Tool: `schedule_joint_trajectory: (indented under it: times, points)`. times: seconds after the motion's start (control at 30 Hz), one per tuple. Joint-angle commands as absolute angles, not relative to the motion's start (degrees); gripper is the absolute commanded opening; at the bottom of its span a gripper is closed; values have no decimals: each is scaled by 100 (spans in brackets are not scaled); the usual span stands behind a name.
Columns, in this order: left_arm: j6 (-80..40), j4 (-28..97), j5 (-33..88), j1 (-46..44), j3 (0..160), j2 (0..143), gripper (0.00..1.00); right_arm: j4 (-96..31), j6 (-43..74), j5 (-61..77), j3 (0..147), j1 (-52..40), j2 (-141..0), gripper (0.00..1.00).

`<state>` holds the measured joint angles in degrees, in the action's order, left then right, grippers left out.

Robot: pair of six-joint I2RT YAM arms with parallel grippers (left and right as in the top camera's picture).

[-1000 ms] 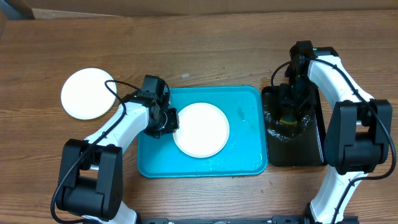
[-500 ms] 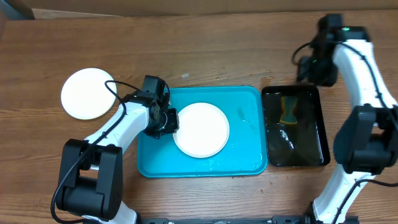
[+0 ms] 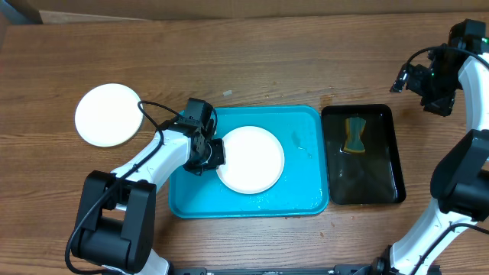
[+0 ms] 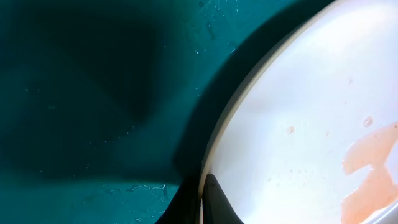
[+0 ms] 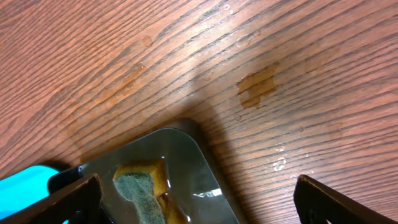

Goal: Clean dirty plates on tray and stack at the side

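Wood table (image 3: 252,61): left fingers (image 4: 217,205) low, pinching plate (image 3: 250,159) rim; right fingers (image 5: 68,199) spread.

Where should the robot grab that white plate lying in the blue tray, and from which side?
By its thin rim at the left edge, coming in low from the left. The white plate lies flat in the tray, so only the rim offers something to pinch. The left gripper sits right at that edge.
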<state>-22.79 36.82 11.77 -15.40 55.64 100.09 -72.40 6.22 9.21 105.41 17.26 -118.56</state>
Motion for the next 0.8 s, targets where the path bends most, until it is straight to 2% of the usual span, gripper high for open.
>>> schedule_joint_trajectory:
  times: [0.0,0.37,0.57,0.77]
  points:
    - [-2405,3782,1035,-1533,5658,9994,4,-7205,646,1017,10538,1743,-11778,100]
    - [-2270,4842,1031,-1450,7636,9994,4,-7205,646,1017,10538,1743,-11778,100]
    - [-2272,4692,928,-1793,8243,9994,4,-7205,646,1015,10538,1743,-11778,100]
    - [-2340,4169,362,-2543,8357,9998,4,-7205,646,1017,10538,1743,-11778,100]
